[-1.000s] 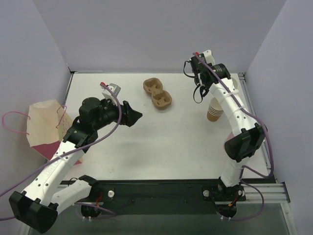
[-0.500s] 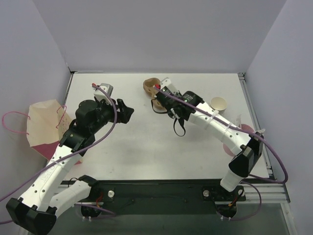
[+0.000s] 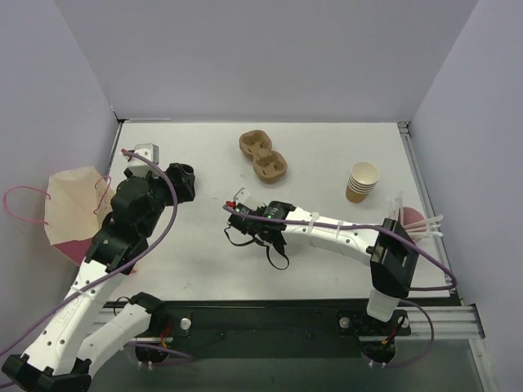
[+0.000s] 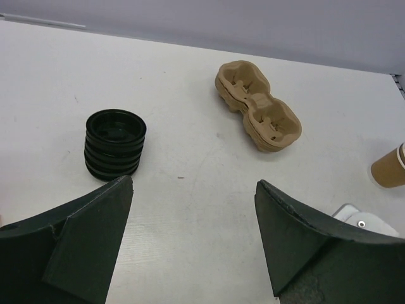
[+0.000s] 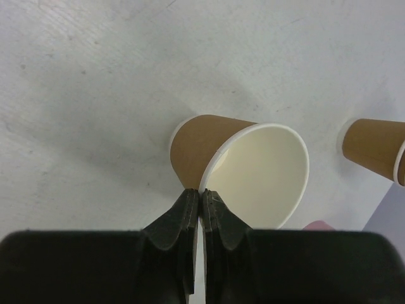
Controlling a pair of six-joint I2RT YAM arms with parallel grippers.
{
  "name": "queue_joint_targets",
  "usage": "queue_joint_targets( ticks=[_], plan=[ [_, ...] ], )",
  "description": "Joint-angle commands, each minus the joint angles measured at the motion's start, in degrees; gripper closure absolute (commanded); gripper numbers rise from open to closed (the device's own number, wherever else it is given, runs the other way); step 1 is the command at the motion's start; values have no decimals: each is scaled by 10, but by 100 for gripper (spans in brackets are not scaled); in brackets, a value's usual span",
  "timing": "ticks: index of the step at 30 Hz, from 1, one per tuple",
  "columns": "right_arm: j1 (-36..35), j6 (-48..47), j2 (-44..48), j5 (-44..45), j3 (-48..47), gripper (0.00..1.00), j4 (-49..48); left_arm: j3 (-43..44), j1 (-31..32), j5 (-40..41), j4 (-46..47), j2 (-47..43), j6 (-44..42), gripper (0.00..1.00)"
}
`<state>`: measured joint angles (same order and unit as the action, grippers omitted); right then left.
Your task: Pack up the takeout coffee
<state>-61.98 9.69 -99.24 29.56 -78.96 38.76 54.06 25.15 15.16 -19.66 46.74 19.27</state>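
Observation:
No lidded takeout coffee shows in any view. My right gripper is shut on the rim of a lidless brown paper cup with a white inside; the cup hangs tilted just above the table. In the top view this gripper is over the middle of the table and hides the cup. My left gripper is open and empty, high over the table at the left. Ahead of it stands a stack of black lids. A brown two-well cup holder lies at the back centre.
A stack of lidless tan cups stands at the right. A pink thing with white sticks lies near the right edge. A paper bag with pink handles sits off the table's left side.
My right arm swung from the cup stack at the far right, past the cup holder, to the table's middle. My left arm drew back to the left, still open.

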Motion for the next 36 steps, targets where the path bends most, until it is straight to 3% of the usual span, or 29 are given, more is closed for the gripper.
queue_joint_targets(
  ticks=[1, 13, 18, 22, 26, 29, 36],
  plan=[
    [-18, 25, -3, -11, 20, 97, -17, -12, -4, 46, 29, -22, 2, 12],
    [-21, 28, -24, -25, 35, 93, -32, -4, -4, 58, 14, 6, -3, 12],
    [-29, 33, 0, -34, 34, 77, -26, -5, -3, 58, 14, 17, -12, 12],
    [-32, 37, 58, -57, 39, 73, -16, 3, -4, 59, 19, 50, -35, 12],
    [-33, 44, 144, -81, 62, 72, -15, 66, -27, 43, -8, 140, -51, 15],
    [-34, 57, 194, -95, 73, 71, -16, 116, -67, 3, -54, 226, -67, 22],
    [-45, 81, 289, -76, 115, 72, -15, 272, -115, 20, -136, 419, -111, 28]
  ],
)
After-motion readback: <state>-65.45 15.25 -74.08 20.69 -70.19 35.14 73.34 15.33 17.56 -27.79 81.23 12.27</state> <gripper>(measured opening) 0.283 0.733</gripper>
